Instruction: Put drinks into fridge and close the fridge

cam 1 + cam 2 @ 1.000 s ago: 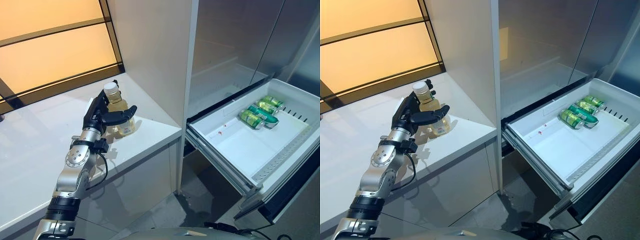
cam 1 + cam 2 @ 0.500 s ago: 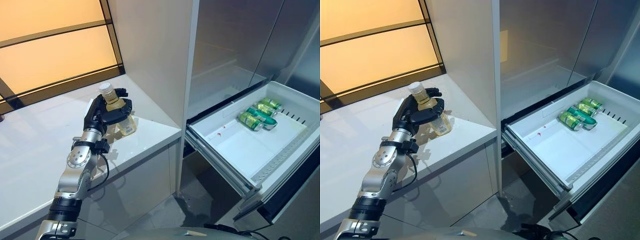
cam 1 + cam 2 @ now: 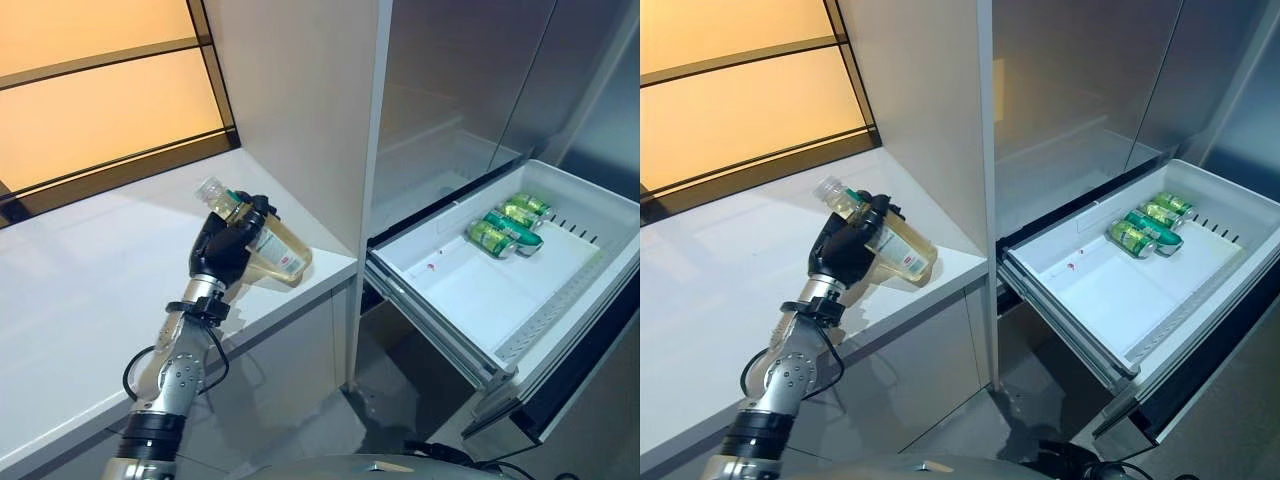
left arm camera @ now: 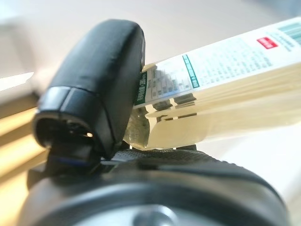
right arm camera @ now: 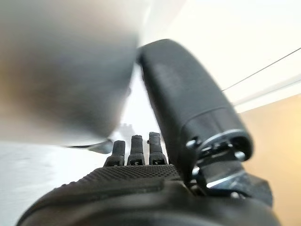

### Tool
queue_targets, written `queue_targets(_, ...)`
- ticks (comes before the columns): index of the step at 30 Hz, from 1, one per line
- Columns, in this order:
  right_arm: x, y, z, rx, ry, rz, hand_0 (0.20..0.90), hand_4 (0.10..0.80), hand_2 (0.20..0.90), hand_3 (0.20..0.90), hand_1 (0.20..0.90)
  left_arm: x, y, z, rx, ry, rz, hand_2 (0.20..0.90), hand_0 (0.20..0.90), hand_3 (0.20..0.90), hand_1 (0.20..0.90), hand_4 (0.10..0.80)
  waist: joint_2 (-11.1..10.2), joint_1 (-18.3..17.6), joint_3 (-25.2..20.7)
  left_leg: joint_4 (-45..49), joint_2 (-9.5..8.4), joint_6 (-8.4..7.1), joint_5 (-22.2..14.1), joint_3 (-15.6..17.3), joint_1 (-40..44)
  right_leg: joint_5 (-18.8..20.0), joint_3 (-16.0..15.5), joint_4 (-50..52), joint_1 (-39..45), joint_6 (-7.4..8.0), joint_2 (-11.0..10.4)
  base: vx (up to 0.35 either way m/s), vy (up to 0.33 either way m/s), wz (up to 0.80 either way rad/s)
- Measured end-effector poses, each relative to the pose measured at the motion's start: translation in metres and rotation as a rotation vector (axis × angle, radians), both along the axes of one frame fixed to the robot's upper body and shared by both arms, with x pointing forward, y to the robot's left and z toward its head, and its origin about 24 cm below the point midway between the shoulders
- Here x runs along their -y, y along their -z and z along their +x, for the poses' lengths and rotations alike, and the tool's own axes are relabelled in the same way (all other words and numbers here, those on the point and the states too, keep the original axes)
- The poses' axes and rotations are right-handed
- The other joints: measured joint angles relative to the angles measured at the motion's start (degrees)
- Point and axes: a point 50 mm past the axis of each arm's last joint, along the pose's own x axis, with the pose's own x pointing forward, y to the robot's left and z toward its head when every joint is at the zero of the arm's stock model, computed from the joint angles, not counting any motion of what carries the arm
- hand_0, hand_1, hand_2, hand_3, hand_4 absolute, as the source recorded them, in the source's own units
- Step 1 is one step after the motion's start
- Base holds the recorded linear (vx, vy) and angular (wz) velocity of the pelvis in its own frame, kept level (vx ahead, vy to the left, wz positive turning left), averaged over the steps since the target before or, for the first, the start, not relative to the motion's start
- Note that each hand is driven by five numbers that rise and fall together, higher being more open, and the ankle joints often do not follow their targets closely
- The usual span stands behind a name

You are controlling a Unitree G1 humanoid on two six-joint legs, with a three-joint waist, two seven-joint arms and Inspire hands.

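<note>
A clear bottle of yellow drink (image 3: 272, 246) with a pale cap is tilted, cap toward the window, over the right end of the white counter (image 3: 80, 290). My left hand (image 3: 222, 250) is shut round its neck and shoulder; in the left wrist view the thumb (image 4: 101, 80) presses the labelled bottle (image 4: 225, 84). The fridge's white drawer (image 3: 470, 300) stands pulled out at the right, with four green cans (image 3: 505, 222) lying at its far end. My right hand (image 5: 141, 186) shows at the bottom edge of both eye views and in its own wrist view, fingers straight and holding nothing.
A tall grey cabinet panel (image 3: 300, 90) rises between the counter and the fridge. The fridge compartment (image 3: 450, 90) above the drawer is shut. An amber window (image 3: 100, 90) runs behind the counter. Grey floor lies below the drawer.
My left hand closed round the bottle, lifted it off the counter and tipped it, carrying it right toward the counter's edge. The view has shifted a little.
</note>
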Motion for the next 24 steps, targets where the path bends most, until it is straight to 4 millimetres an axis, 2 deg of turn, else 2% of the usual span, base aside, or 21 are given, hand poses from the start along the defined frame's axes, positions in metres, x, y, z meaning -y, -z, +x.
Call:
queue_targets(2,-0.018,-0.015,0.029,0.15,-0.092,0.006,0.9,0.8,0.9,0.9,0.9,0.006,-0.016,-0.003,0.095,0.045,-0.095,0.3,0.3,0.2,0.3,0.1,-0.7,-1.4,0.5,0.0,0.1,0.01,0.0,0.5,-0.1,0.2,0.6,0.0,-0.4,-0.08,0.1,-0.074,0.004,-0.13)
queue_targets(5,-0.043,-0.053,0.068,0.402,-0.155,0.055,0.9,0.8,0.9,0.9,0.9,0.011,-0.037,-0.009,0.241,0.079,-0.119,0.3,0.3,0.2,0.3,0.1,-0.6,-2.5,0.9,0.0,0.15,0.07,-0.3,1.7,0.1,0.3,1.6,0.0,-0.6,0.07,0.1,-0.049,0.02,-0.17)
queue_targets(9,-0.062,-0.099,0.099,0.639,-0.218,0.122,0.9,0.8,0.9,0.9,0.9,0.011,-0.057,-0.015,0.391,0.05,-0.101,0.3,0.3,0.2,0.3,0.1,-0.5,-3.9,1.0,0.0,0.13,0.06,-0.5,2.3,0.1,0.3,2.2,0.0,-0.9,0.25,0.1,-0.045,0.037,-0.1)
queue_targets(11,-0.063,-0.114,0.107,0.706,-0.238,0.137,0.9,0.8,0.9,0.9,0.9,0.007,-0.061,-0.017,0.43,0.007,-0.066,0.3,0.3,0.2,0.3,0.1,-0.5,-4.0,1.0,0.0,0.14,0.08,-0.6,2.9,0.1,0.5,2.9,0.1,-1.3,0.24,0.2,-0.036,0.062,-0.17)
queue_targets(14,-0.053,-0.153,0.119,0.835,-0.279,0.139,0.9,0.8,0.9,0.9,0.9,-0.004,-0.067,-0.019,0.468,-0.097,0.089,0.3,0.3,0.2,0.3,0.1,-0.6,-4.9,1.6,0.0,-0.06,0.27,-0.8,3.4,-0.1,0.7,3.3,0.3,-1.6,0.19,0.0,-0.025,0.053,-0.08)
queue_targets(17,-0.05,-0.175,0.124,0.905,-0.289,0.162,0.9,0.8,0.9,0.9,0.9,-0.007,-0.071,-0.02,0.478,-0.167,0.213,0.3,0.3,0.2,0.3,0.1,-0.6,-4.8,2.0,0.0,-0.33,0.6,-1.0,4.6,-0.2,0.9,4.4,0.3,-2.2,0.48,-0.2,-0.012,0.055,-0.18)
queue_targets(19,-0.046,-0.191,0.128,0.948,-0.356,0.141,0.9,0.8,0.9,0.9,0.9,-0.009,-0.073,-0.02,0.479,-0.209,0.306,0.3,0.3,0.2,0.3,0.1,-0.6,-4.9,2.1,0.0,-0.54,0.87,-1.2,5.2,-0.2,1.1,5.0,0.3,-2.4,0.72,-0.5,-0.01,0.055,-0.18)
queue_targets(24,-0.04,-0.246,0.15,1.11,-0.414,0.135,0.9,0.8,0.9,0.9,0.9,-0.011,-0.083,-0.017,0.488,-0.299,0.575,0.3,0.3,0.2,0.3,0.1,-1.7,-5.5,3.1,0.0,-0.86,1.16,-1.4,6.6,0.2,1.5,6.5,0.3,-2.5,1.22,-0.8,-0.007,0.038,-0.14)
